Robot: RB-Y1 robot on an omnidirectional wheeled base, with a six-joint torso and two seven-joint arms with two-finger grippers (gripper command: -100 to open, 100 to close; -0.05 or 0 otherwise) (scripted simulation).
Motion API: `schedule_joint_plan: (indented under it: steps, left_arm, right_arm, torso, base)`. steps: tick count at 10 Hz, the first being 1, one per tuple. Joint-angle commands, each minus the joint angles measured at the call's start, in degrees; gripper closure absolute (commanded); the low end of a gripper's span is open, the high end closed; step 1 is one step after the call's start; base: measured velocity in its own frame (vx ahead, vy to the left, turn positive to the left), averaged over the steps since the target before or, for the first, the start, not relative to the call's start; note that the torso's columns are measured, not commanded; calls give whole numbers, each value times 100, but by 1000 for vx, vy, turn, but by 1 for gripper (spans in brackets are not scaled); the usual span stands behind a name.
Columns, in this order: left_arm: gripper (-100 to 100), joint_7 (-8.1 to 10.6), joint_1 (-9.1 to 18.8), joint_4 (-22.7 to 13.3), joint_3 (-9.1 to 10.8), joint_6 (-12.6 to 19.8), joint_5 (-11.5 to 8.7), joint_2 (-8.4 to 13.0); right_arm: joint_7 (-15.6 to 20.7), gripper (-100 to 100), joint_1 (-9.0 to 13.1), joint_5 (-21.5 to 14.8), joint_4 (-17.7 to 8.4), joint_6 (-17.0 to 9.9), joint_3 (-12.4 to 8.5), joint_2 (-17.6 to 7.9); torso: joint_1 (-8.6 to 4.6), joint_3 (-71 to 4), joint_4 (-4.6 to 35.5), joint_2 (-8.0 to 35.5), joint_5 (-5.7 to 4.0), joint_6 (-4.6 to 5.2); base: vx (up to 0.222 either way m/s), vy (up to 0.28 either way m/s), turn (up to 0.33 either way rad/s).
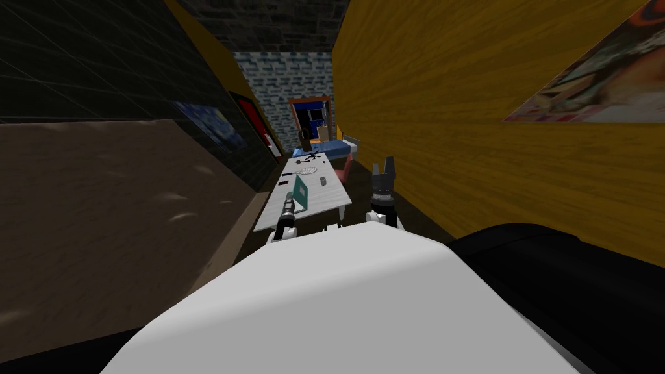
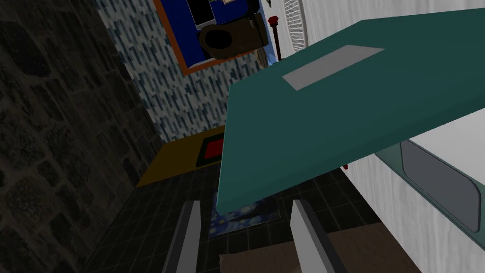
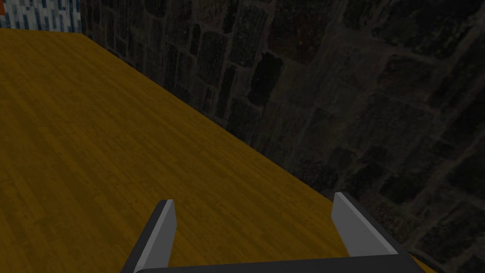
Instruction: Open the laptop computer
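While laptop lid [image 2: 341, 118] stands half-raised, left gripper [image 2: 245, 204] sits spread at its edge, holding nothing; next, push lid further back. Right gripper [image 3: 254, 199] spread, idle.

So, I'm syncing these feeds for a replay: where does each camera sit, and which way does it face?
Head view: on the head, looking down and forward at the white table with the laptop; left gripper at the laptop and raised right gripper show.
Left wrist view: on the left hand, facing the raised teal lid; its open fingers show.
Right wrist view: on the right hand, facing a wall; its open fingers show.
Shared: head and left wrist views both show the laptop.
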State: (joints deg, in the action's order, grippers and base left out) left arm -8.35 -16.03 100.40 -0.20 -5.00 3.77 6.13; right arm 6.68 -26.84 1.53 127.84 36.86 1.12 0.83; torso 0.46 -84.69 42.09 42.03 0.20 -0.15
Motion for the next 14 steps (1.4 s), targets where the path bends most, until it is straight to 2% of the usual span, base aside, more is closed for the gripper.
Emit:
schedule_joint_plan:
  steps: [1,2,3,5,7,13,14]
  left_arm:
    - [100,288,76,-149,-33,-27,-256,-156]
    - [100,373,110,-188,-50,-39,-336,-207]
    - [100,305,94,-121,-50,-49,-280,-177]
    - [100,525,193,-463,-62,-286,-465,-279]
    - [100,725,290,-797,-81,-522,-640,-379]
    - [100,1325,580,-1800,-135,-1227,-1165,-678]
    - [100,1251,543,-1714,-123,-1171,-1110,-635]
  right_arm:
    - [0,0,0,0,0,0,0,0]
    - [0,0,0,0,0,0,0,0]
    - [0,0,0,0,0,0,0,0]
    - [0,0,-1,0,0,0,1,1]
    - [0,0,0,0,0,0,1,1]
    - [0,0,0,0,0,0,1,1]
    - [0,0,0,0,0,0,1,1]
  torso:
    - [-12,7,-3,15,1,-2]
    - [-24,8,-1,14,-5,-1]
    - [-33,5,2,10,-10,4]
    - [-71,6,14,15,-24,26]
    - [-40,8,18,15,-14,26]
    - [-59,7,13,16,-18,26]
    - [-56,6,17,14,-21,24]
  base:
    - [-44,145,3]
    - [-30,134,21]
    - [-14,61,7]
    - [-10,82,-7]
    - [-11,117,-18]
    - [-17,121,-19]
    - [-5,53,-9]
